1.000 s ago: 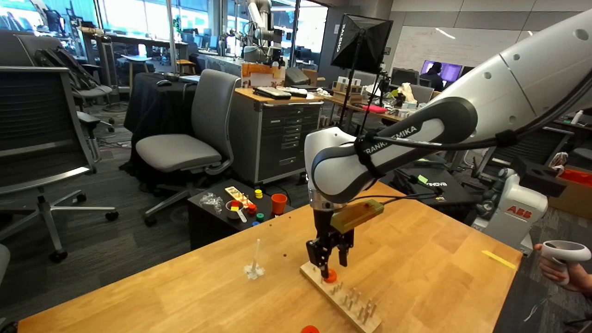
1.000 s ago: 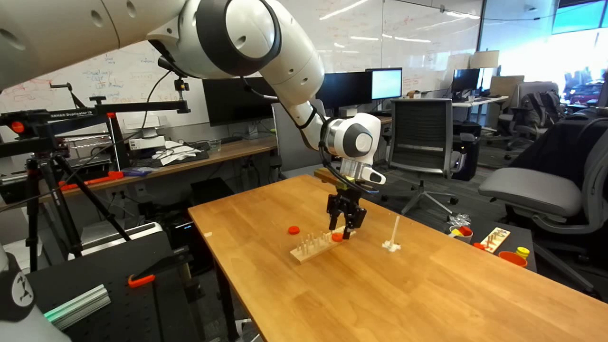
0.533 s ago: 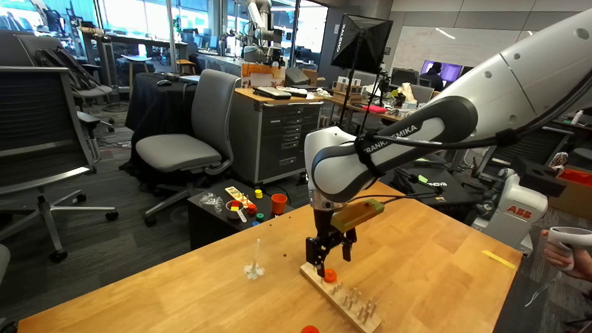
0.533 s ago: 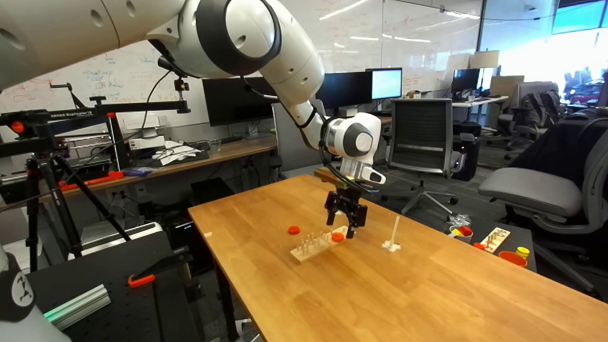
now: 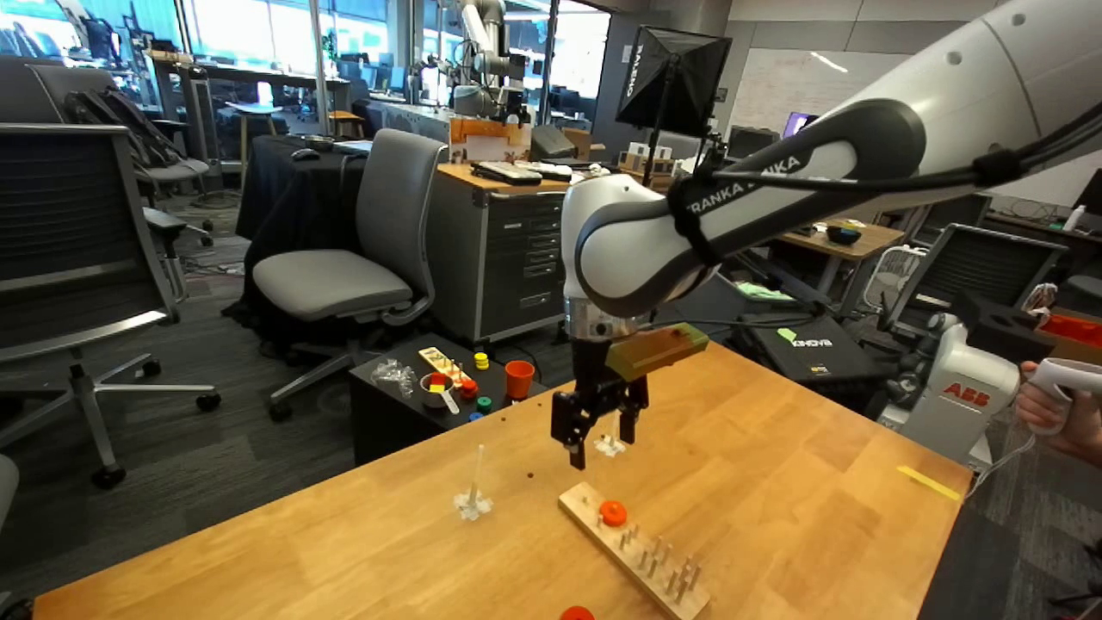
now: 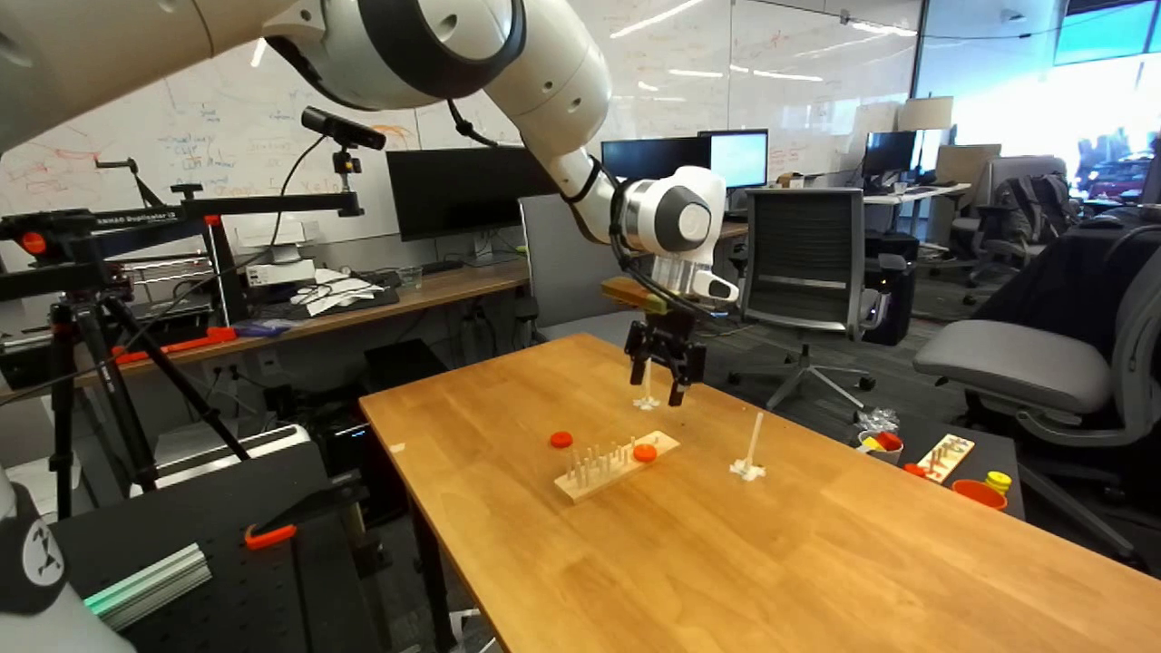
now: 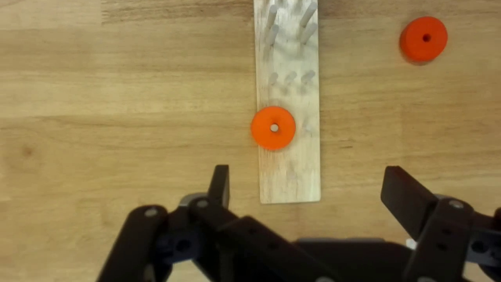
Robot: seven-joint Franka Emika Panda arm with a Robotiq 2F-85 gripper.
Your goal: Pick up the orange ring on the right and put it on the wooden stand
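An orange ring (image 7: 262, 135) rests on the wooden stand (image 7: 289, 176), and a peg tip shows through its hole in the wrist view. Both exterior views also show this orange ring (image 5: 613, 514) (image 6: 645, 453) near one end of the wooden stand (image 5: 634, 564) (image 6: 579, 490). A second orange ring (image 7: 419, 49) lies on the table beside the stand; an exterior view cuts this second ring (image 5: 577, 613) at its lower edge. My gripper (image 7: 306, 167) is open, with nothing between its fingers. In both exterior views the gripper (image 5: 603, 453) (image 6: 657, 391) hangs above the table, apart from the stand and both rings.
Two thin pale pins stand on the tabletop: a nearer pin (image 6: 754, 440) and a farther pin (image 6: 647, 385), close to my gripper in the picture. Off the table's edge, a low black side table carries an orange cup (image 5: 519, 380) and several small toys.
My gripper has opened wider and risen clear of the ring that was between its fingers. That ring has stayed on the stand.
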